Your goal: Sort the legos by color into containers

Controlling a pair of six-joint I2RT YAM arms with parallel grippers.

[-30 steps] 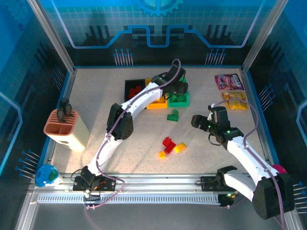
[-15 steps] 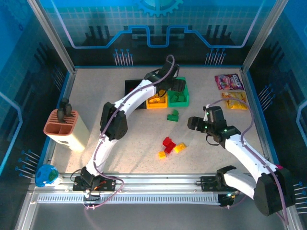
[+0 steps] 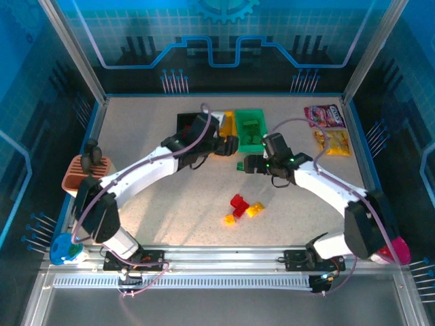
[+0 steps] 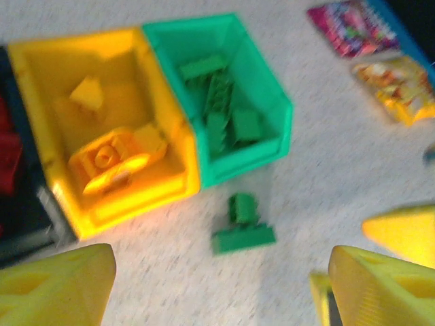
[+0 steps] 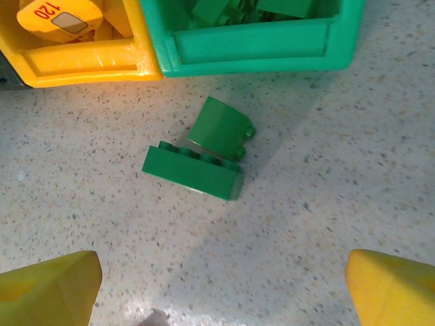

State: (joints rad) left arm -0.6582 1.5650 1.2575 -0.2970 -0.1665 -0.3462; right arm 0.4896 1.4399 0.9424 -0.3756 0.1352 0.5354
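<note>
At 6 o'clock of the green bin [image 5: 251, 47]: two green legos [image 5: 204, 159], touching, on the table [image 5: 340, 204].
Right tool [image 5: 221, 292]: spread, empty.
Left tool [image 4: 217, 292]: spread, empty.
Left wrist view: bricks in yellow bin [image 4: 136, 197], blurred.
Top view: red and yellow legos [image 3: 241, 207] further toward 6 o'clock; left arm [image 3: 146, 170] covers part of black bin [image 3: 182, 121].

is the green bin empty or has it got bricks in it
Not empty. The green bin holds several green bricks; two more green pieces lie on the table outside it.
</note>
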